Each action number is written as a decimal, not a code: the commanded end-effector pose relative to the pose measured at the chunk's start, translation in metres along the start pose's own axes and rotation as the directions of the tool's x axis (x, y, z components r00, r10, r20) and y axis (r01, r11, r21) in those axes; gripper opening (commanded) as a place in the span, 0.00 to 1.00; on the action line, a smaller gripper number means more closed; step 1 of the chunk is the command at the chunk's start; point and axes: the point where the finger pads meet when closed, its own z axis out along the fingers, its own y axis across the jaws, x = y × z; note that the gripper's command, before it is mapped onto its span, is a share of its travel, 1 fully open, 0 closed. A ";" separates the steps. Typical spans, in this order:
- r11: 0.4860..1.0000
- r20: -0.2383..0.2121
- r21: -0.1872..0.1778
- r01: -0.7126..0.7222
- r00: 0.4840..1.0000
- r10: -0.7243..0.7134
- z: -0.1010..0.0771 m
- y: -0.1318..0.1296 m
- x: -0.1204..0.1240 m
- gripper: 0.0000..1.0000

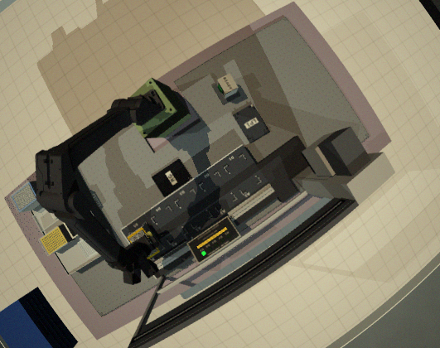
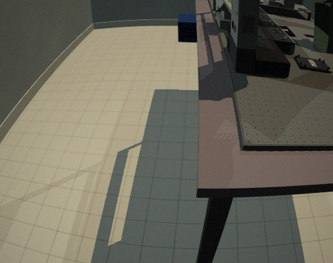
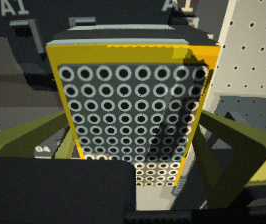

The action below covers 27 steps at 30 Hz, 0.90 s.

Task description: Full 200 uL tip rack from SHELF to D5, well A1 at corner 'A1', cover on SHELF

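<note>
Wrist view — gripper point(image 3: 135, 150) spread wide, straddling the yellow tip rack point(image 3: 130, 115) — holding nothing.

Pale tiled floor point(image 2: 84, 114) crossed by long shadows. Blue cabinet point(image 2: 187, 28) at the far wall beside the mauve table point(image 2: 216, 170). Dark table leg point(image 2: 214, 226) below. Dark box with green lights point(image 1: 437, 2) in a corner.

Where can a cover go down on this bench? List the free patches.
Widest: perforated board beyond the READY key and black nest. Smaller: between green arm base and deck. Crowded: shelf racks under the arm.
</note>
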 end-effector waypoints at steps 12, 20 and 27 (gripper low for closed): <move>1.000 0.034 0.024 -0.005 0.999 0.004 -0.013 -0.011 -0.012 1.00; 1.000 0.037 0.024 -0.006 0.999 0.005 -0.026 -0.012 -0.010 1.00; 1.000 0.042 0.025 -0.002 0.999 0.001 -0.040 -0.006 -0.015 1.00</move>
